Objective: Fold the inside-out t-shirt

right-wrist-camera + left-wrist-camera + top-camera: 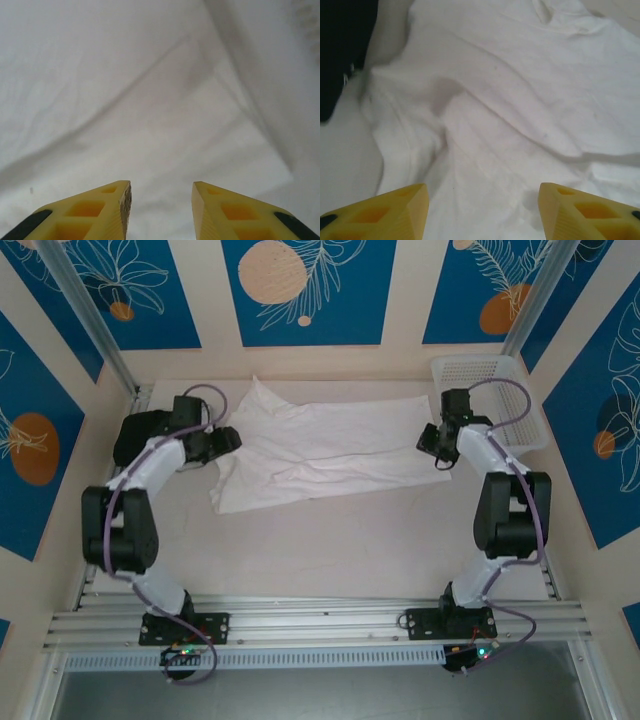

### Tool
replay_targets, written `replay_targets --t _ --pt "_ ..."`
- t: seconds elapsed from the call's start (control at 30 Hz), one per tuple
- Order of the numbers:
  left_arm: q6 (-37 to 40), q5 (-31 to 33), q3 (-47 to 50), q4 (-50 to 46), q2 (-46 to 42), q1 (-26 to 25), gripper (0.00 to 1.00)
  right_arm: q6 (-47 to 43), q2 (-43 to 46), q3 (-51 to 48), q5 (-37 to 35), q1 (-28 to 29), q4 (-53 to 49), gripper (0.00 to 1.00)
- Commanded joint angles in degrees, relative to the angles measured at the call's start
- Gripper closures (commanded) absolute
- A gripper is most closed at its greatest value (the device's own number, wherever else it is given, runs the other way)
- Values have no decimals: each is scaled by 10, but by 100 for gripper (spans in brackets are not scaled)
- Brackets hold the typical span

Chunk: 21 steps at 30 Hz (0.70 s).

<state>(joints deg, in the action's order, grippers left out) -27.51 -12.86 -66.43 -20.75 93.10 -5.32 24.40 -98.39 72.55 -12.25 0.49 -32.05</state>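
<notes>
Top external view: the inside-out t-shirt [320, 452] lies spread across the far half of the table [350, 550], its long side running left to right. The white fabric is wrinkled, with a crease running along its length. One corner pokes out towards the far left and another sags towards the near left.

The left gripper [232, 438] sits at the shirt's left edge and the right gripper [430, 440] at its right edge, each pointing inward over the cloth. A black folded garment [135, 435] lies on the left, just behind the left arm. A white plastic basket [500, 375] stands in the far right corner, beside the right arm.

Left wrist view: the left gripper [482, 200] has its yellow fingers [402, 210] wide apart, with nothing between them. The t-shirt [520, 100] lies rumpled beneath, and the black garment [340, 55] shows at the upper left edge.

Right wrist view: the right gripper [161, 197] has its yellow fingers [105, 210] parted by a narrower gap, gripping nothing, above smoother shirt fabric [125, 100] crossed by shallow folds.
</notes>
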Motion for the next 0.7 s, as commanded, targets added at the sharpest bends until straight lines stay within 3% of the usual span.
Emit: replay_targets --t 0.0,0.17,0.37,0.67 --pt "-46 -27 91 94 -62 -32 40 -59 3 -33 -26 48 33 63" --pt "-25 -19 140 108 -57 -66 40 -119 -71 6 -82 89 32 62" --pt "-21 -24 151 127 6 -73 40 -109 -184 111 -87 73 -78 62" --pt "-13 -31 227 136 -15 -78 40 -105 -161 40 -95 78 -186 67"
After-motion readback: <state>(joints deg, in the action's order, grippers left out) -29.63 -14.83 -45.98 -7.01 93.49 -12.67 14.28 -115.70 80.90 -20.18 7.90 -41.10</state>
